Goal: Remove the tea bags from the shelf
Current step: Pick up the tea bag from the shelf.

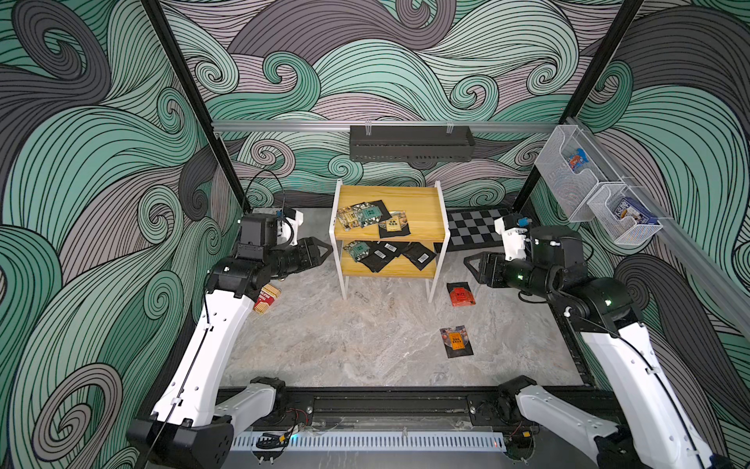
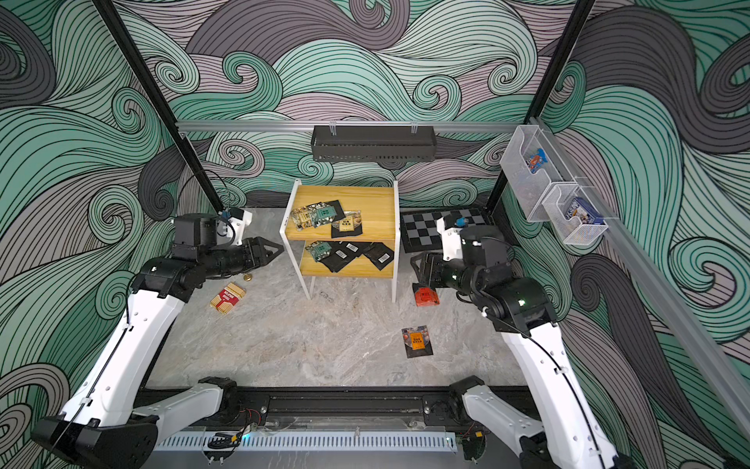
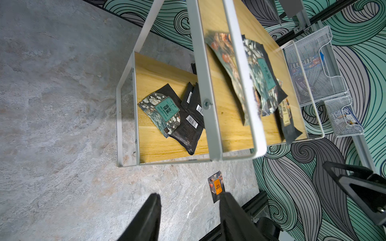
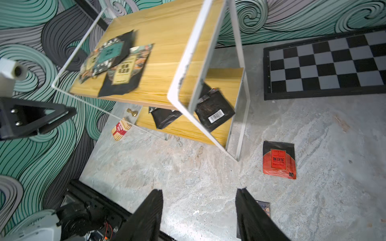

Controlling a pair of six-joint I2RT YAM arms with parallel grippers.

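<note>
The shelf (image 1: pixel 422 203) (image 2: pixel 377 203) stands at the back middle, seen in both top views. Several tea bags (image 1: pixel 365 215) lie on its top board, and several more (image 1: pixel 385 253), mostly black, lie on the lower board. A red tea bag (image 1: pixel 460 294) (image 4: pixel 278 160) and an orange one (image 1: pixel 456 341) (image 3: pixel 217 186) lie on the floor. My left gripper (image 1: pixel 326 251) (image 3: pixel 191 195) hovers open and empty left of the shelf's lower tier. My right gripper (image 1: pixel 466 262) (image 4: pixel 199 190) hangs open and empty right of the shelf, above the red bag.
A red-and-cream striped box (image 1: pixel 266 298) and a small gold chess piece (image 2: pixel 247 277) lie under my left arm. A chessboard (image 1: pixel 475 229) lies behind my right gripper. A black rack (image 1: pixel 410 144) and white wire baskets (image 1: pixel 596 186) hang on the walls.
</note>
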